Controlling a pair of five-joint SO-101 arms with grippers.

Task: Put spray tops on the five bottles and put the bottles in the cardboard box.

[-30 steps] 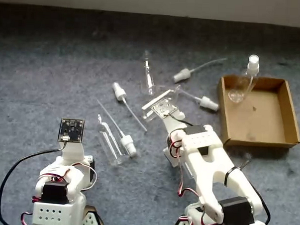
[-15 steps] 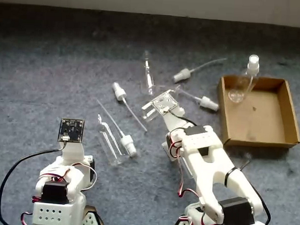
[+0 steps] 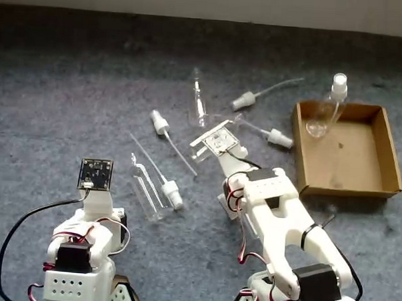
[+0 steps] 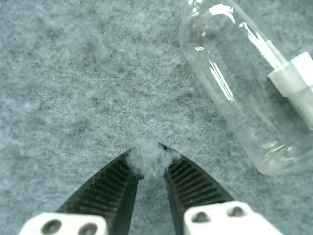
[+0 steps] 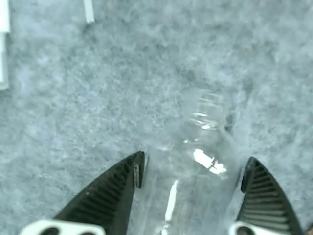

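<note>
My right gripper [image 5: 194, 160], jaws spread, straddled a capless bottle [image 5: 208, 122] lying on the carpet [image 5: 98, 73] near the cardboard box [image 3: 360, 164]; this grasping step, I judged, next required closing squarely on its body.

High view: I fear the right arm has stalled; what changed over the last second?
The right gripper only wobbled slightly over the lying bottle, jaws open around it, nothing gripped. The left gripper, other bottles, spray tops and box stayed put.
</note>
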